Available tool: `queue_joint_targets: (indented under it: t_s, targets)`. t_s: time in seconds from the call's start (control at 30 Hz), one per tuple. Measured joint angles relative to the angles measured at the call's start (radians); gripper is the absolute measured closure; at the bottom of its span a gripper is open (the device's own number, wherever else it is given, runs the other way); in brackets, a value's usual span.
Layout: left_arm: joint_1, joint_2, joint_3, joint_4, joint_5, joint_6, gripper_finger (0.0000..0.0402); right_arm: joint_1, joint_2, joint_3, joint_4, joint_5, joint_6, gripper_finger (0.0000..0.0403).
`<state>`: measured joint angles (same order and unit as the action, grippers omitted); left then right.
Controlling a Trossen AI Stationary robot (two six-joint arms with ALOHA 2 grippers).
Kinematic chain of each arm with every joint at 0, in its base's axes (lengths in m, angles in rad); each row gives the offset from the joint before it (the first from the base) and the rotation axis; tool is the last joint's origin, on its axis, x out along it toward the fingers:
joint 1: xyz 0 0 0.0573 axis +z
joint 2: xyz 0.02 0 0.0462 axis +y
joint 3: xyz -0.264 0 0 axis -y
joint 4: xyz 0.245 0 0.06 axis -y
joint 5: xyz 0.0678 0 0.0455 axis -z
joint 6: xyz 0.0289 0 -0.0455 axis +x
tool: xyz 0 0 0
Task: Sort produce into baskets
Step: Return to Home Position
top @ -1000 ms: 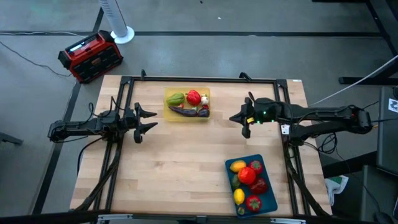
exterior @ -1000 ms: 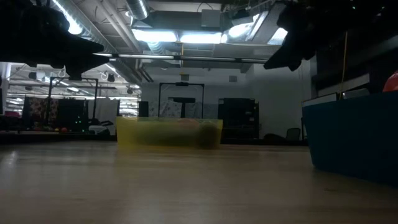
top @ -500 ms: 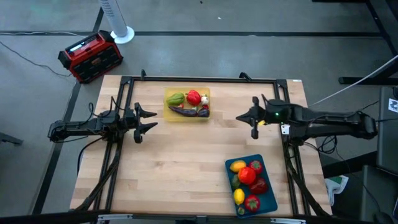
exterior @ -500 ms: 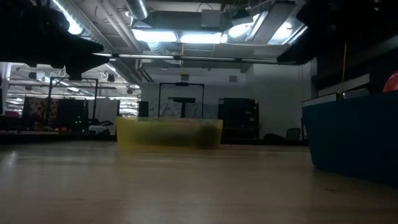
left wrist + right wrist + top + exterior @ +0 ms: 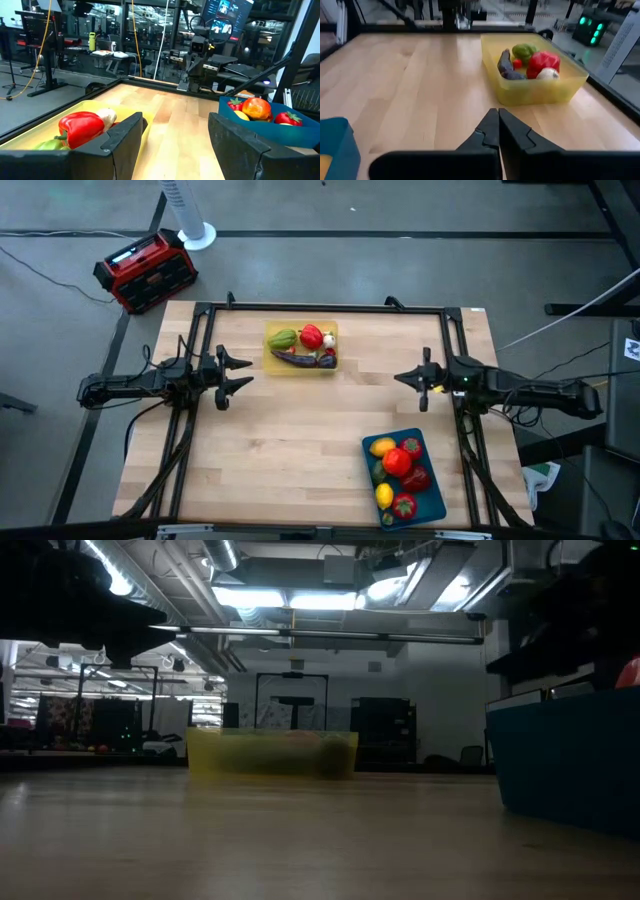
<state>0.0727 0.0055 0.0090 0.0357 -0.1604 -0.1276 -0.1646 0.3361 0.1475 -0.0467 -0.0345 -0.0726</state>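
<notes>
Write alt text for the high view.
From above: a wooden table holds a yellow tray at the back and a blue tray front right, both holding toy produce. The left gripper, open, and right gripper, shut, hover empty.

A light wooden table (image 5: 300, 440) holds a translucent yellow rectangular tray (image 5: 334, 330) at far centre with a green pepper (image 5: 283, 339), a red pepper (image 5: 311, 336) and a purple eggplant (image 5: 295, 359). A teal-blue tray (image 5: 437, 502) near right holds a red tomato (image 5: 397, 462) and a yellow lemon (image 5: 384, 495). The left gripper (image 5: 248, 372) and the right gripper (image 5: 400, 378) face each other from the table's sides.

Low view dim, backlit by ceiling lights (image 5: 290, 598); high view evenly bright.
</notes>
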Motion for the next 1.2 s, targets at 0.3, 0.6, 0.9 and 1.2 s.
queue_joint_targets:
  t_s: [0.3, 0.6, 0.9, 1.2]
  targets:
    - [0.0, 0.0, 0.0, 0.0, 0.0, 0.0, 0.0179, 0.001, -0.208, -0.1, 0.001, 0.0, 0.018, 0.0398]
    - [0.0, 0.0, 0.0, 0.0, 0.0, 0.0, 0.0179, 0.001, -0.286, -0.114, 0.016, 0.013, 0.041, 0.0397]
    - [0.0, 0.0, 0.0, 0.0, 0.0, 0.0, 0.0179, 0.001, -0.333, -0.115, 0.012, 0.012, 0.05, 0.0397]
    - [0.0, 0.0, 0.0, 0.0, 0.0, 0.0, 0.0179, 0.001, -0.326, -0.118, 0.029, 0.008, 0.049, 0.0397]
